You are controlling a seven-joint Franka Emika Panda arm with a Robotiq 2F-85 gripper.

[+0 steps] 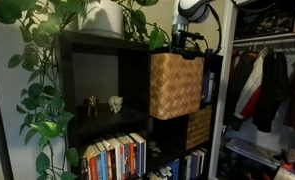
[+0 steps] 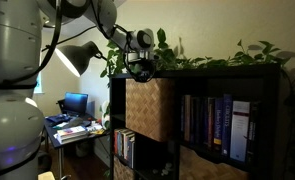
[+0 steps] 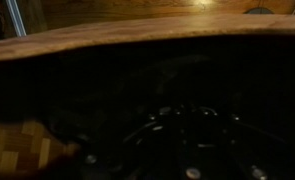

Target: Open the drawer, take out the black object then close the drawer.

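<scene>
In an exterior view, shows the drawer (image 1: 175, 85) sticking forward out of an upper cubby of the black shelf (image 1: 87, 60), with the end effector (image 1: 188, 47) right at its top rim. Cannot tell the finger spread here: too dark and small. Below sits a darker basket (image 1: 199, 128); lower down, books (image 1: 117, 155).

In an exterior view, finds the end effector (image 2: 139, 70) above the top front edge of the drawer (image 2: 150, 108), close enough to seem touching. Jaws hidden; spread or pressed together, cannot tell.

In the wrist view, mostly darkness: a tan band (image 3: 147, 30) across the top, a woven patch (image 3: 17, 150) at lower left. Fingers not made out, nor anything pinched.
</scene>
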